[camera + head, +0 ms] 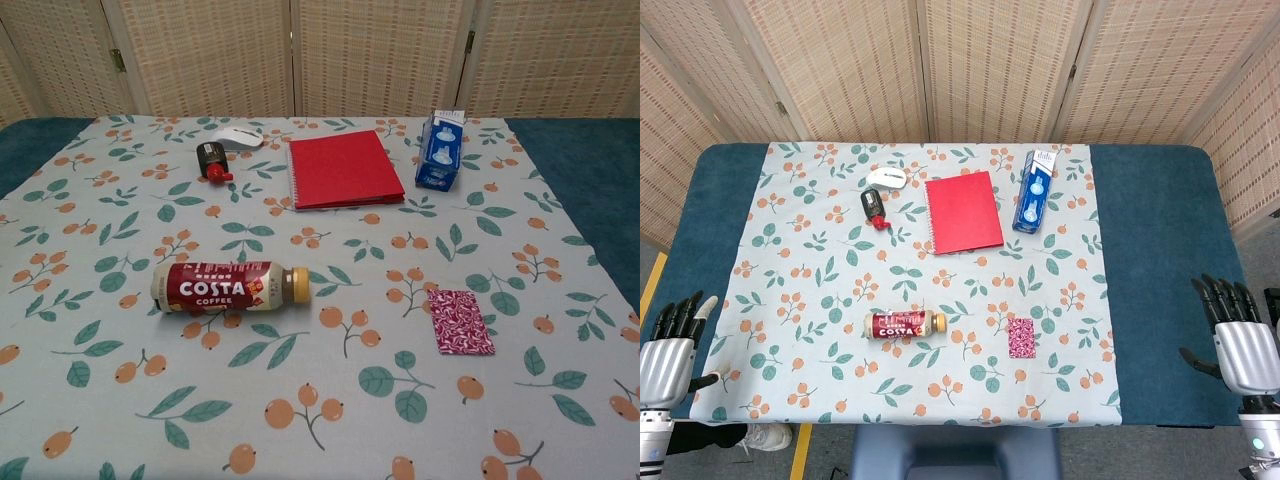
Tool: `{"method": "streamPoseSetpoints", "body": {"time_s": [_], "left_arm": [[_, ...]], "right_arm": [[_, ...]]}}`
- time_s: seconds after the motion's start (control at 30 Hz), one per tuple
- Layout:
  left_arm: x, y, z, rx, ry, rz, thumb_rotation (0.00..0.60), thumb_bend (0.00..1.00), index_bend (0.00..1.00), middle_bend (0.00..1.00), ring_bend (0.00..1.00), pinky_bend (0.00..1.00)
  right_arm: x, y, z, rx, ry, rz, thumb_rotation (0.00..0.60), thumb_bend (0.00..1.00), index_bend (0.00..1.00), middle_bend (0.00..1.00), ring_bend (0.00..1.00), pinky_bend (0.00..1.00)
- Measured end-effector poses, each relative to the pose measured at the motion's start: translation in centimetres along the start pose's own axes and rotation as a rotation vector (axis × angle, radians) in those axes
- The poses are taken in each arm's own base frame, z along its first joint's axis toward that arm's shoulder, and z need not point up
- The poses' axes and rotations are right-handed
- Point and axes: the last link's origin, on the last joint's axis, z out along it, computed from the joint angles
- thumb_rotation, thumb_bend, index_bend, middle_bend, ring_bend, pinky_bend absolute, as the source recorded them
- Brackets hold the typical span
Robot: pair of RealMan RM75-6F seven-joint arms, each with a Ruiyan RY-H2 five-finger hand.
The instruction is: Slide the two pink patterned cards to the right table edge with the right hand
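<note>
the pink patterned cards (pixel 1021 337) lie flat on the leaf-and-berry printed tablecloth (pixel 800 290), near the front edge and a little right of centre. in both views they read as a single pink rectangle, so i take it the two are stacked, though the seam between them is too fine to make out. just to their left lies a red-labelled costa coffee bottle (pixel 904 324) on its side, cap pointing toward the cards but apart from them. farther back sit a red spiral-bound notebook (pixel 963 211), a blue and white carton (pixel 1034 191) lying flat, a small black and red object (pixel 873 207) and a white oval object (pixel 888 177) beside it.

as i judge it, the task has not begun: the cards rest well short of the right table edge, with a stretch of printed cloth and then the bare dark blue tabletop (pixel 1160 280) between them and it. the whole slide is left to do.

the right hand (pixel 1237 335) hovers off the table's right front corner, fingers extended and apart, holding and touching nothing, well apart from the cards. the left hand (pixel 670 350) sits likewise at the left front corner, fingers extended, empty. neither hand shows in the chest view.
</note>
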Motion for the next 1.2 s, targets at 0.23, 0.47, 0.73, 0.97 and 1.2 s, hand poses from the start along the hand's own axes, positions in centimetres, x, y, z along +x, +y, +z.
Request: {"method": "streamPoseSetpoints", "body": {"time_s": [0.23,0.47,0.73,0.97,1.2], "left_arm": [[0.1,0.0,-0.1,0.001,0.023,-0.008,0.600,0.25,0.01,0.00,0.04,0.00],[0.2,-0.2,-0.4,0.003,0.026,-0.018,0.600,0.25,0.02,0.00,0.04,0.00],[0.2,0.0,-0.5,-0.018,0.039,-0.035,0.600,0.25,0.02,0.00,0.04,0.00],[0.3,-0.2,-0.6,-0.013,0.045,-0.039,0.600,0.25,0.03,0.00,0.04,0.00],[0.2,-0.4,-0.7,-0.021,0.035,-0.041,0.600,0.25,0.04,0.00,0.04,0.00]], "right_arm": [[0.0,-0.2,0.2,0.006,-0.029,0.001,0.600,0.18,0.04,0.08,0.00,0.00],[-0.2,-0.5,0.2,0.023,-0.045,0.023,0.600,0.18,0.04,0.10,0.00,0.00],[-0.7,-2.1,0.9,0.100,-0.101,0.044,0.600,0.18,0.05,0.10,0.00,0.00],[-2.4,-5.8,2.5,0.209,-0.177,0.095,0.600,0.18,0.05,0.10,0.00,0.00],[-5.1,-9.5,3.8,0.288,-0.270,0.136,0.600,0.18,0.14,0.08,0.00,0.00]]}}
